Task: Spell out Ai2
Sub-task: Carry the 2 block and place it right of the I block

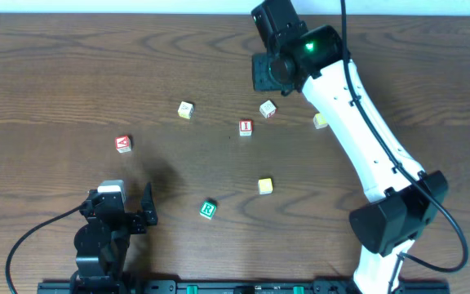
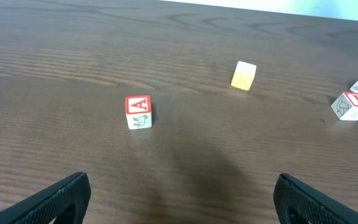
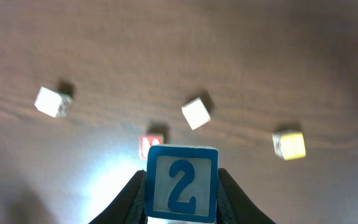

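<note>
**Right arm carrying the 2 for placement.**
My right gripper was clamped on the 2 block; I judged it should land just beside the I block, opposite the A block, numeral up. My left gripper sat with fingers apart (overhead, the right gripper hid the 2 block; the I block was fully in view).
</note>
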Controlling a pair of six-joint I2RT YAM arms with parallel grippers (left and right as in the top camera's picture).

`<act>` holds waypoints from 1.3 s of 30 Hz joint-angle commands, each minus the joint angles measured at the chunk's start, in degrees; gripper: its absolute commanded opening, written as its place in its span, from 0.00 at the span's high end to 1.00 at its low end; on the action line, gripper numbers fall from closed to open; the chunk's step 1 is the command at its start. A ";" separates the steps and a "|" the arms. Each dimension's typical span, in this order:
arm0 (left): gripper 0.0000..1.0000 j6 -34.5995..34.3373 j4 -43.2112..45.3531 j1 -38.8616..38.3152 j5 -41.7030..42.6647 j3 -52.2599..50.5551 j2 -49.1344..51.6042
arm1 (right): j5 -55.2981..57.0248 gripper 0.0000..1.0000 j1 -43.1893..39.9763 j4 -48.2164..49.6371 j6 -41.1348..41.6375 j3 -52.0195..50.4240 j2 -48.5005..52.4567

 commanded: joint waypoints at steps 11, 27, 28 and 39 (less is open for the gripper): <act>0.05 0.20 -0.24 0.35 0.20 -0.98 -0.33 | -2.08 0.99 1.57 26.95 -1.11 -41.11 -16.39; 0.05 0.20 -0.24 0.35 0.20 -0.98 -0.33 | -5.57 0.99 -0.37 37.40 -6.36 -45.24 -6.97; 0.04 0.20 -0.24 0.35 0.20 -0.98 -0.33 | -5.57 0.99 -0.46 37.73 -6.73 -45.24 -6.56; 0.05 0.20 -0.24 0.35 0.20 -0.98 -0.33 | -5.53 0.99 -0.59 40.94 -7.15 -45.24 -2.54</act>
